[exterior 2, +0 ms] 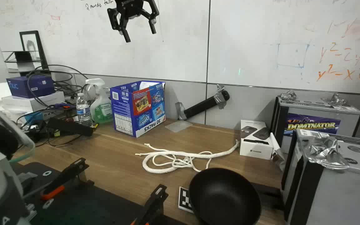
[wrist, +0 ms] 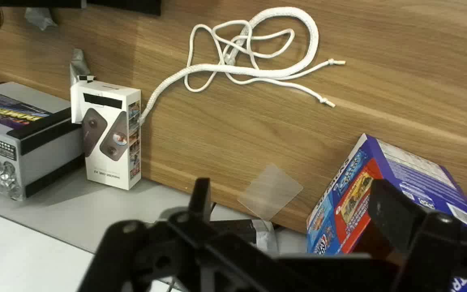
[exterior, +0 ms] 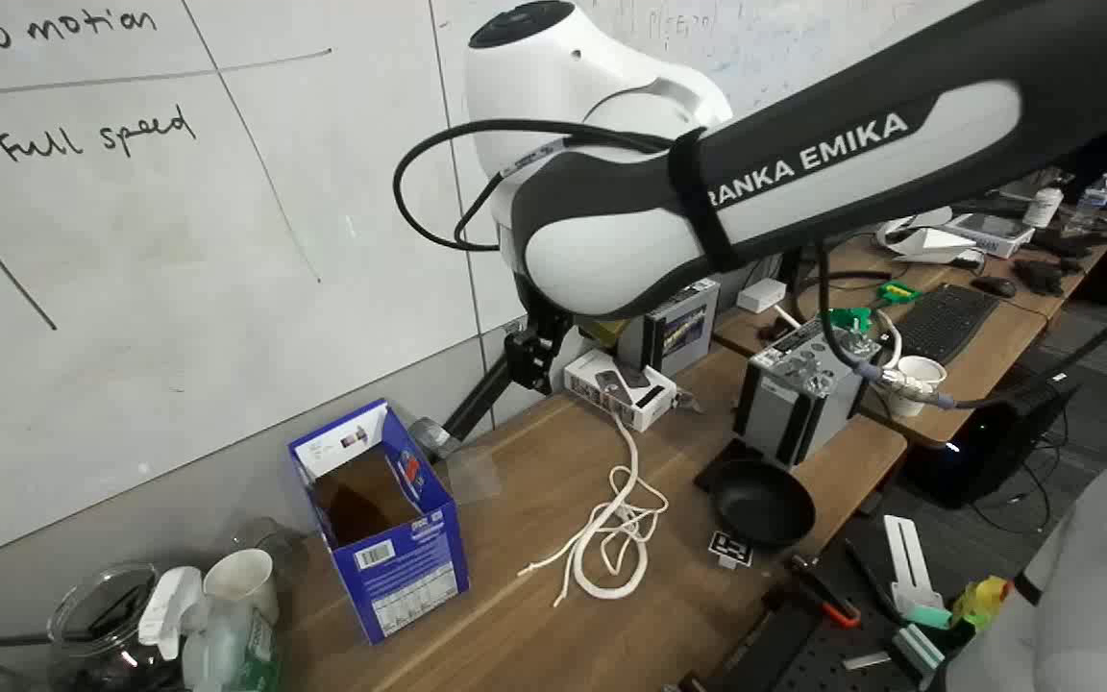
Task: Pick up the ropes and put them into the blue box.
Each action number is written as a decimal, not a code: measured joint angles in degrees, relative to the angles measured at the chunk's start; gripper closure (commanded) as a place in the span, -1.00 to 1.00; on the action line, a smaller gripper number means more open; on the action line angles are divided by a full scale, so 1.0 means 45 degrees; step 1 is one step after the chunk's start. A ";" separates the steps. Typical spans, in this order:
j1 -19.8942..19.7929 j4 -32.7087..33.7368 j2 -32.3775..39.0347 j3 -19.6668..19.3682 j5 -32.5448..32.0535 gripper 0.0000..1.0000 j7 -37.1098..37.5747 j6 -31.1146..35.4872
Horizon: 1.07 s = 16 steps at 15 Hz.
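White ropes [exterior 2: 198,155], one thick length tangled with thinner cord, lie on the wooden table in all views. In the wrist view the thick rope [wrist: 249,71] runs from a curved loop to the side of a white carton. The blue box [exterior: 409,567] stands upright on the table near the whiteboard wall, its top open and its inside brown. High above the table, in front of the whiteboard, is my gripper [exterior 2: 140,32], its fingers spread wide with nothing between them. From the wrist, one finger [wrist: 387,207] overlaps the view of the blue box; the ropes lie well away from both fingers.
A white carton [exterior 2: 256,140] touches or nearly touches the rope's end. Beside the ropes sits a black pan [exterior 2: 225,197], with grey cases [exterior 2: 339,187] behind. A taped black rod [exterior 2: 202,106] leans by the wall near the blue box. A spray bottle [exterior 2: 102,107] stands on its other side.
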 measured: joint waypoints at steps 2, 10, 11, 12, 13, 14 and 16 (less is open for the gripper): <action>0.0001 0.0111 -0.0025 -0.0001 0.0000 -1.00 0.0000 0.0002; 0.0071 -0.0108 0.0056 -0.0128 -0.0060 -1.00 0.0869 -0.0017; 0.0045 -0.0308 0.0077 -0.0127 -0.0175 -1.00 0.1604 -0.0007; 0.0014 -0.0570 0.0090 -0.0128 -0.0284 -1.00 0.2385 0.0046; -0.0033 -0.0915 0.0093 -0.0131 -0.0349 -1.00 0.3176 0.0169; -0.0081 -0.1289 0.0095 -0.0144 -0.0359 -1.00 0.3890 0.0368; -0.0240 -0.2162 0.0126 -0.0165 -0.0364 -1.00 0.5325 0.0909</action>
